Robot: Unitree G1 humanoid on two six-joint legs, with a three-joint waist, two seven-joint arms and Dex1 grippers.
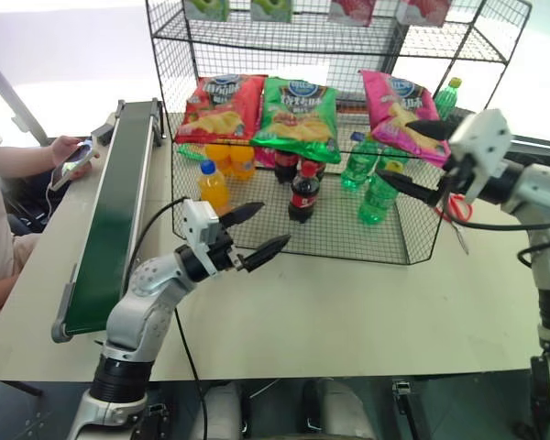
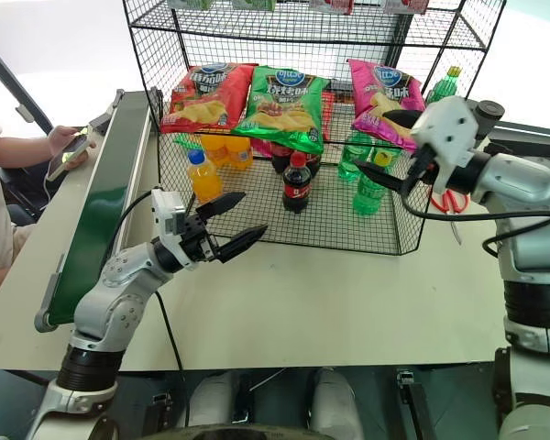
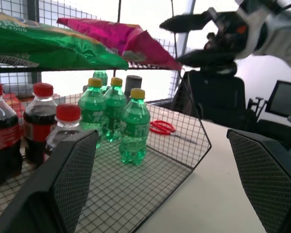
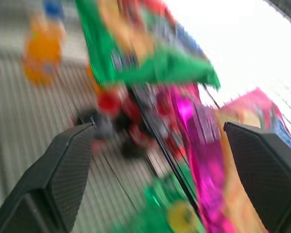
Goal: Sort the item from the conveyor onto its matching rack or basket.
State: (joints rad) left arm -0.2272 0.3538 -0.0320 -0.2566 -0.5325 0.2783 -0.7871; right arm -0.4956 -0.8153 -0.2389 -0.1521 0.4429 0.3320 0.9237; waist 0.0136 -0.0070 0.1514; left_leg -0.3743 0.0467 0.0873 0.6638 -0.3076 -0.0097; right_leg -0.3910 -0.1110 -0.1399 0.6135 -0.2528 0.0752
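Observation:
The pink chip bag lies on the black wire rack's middle shelf at the right end, beside a green bag. My right gripper hovers open just in front of the bag's lower edge, with nothing between its fingers. In the right wrist view the pink bag shows blurred between the spread fingers. My left gripper is open and holds nothing; it hangs over the table in front of the rack's bottom tray. The dark green conveyor runs along the table's left side.
A red chip bag and a green chip bag share the shelf. Orange soda, cola and green bottles stand in the bottom tray. Red scissors lie at the right. A person's hand holds a phone at the left.

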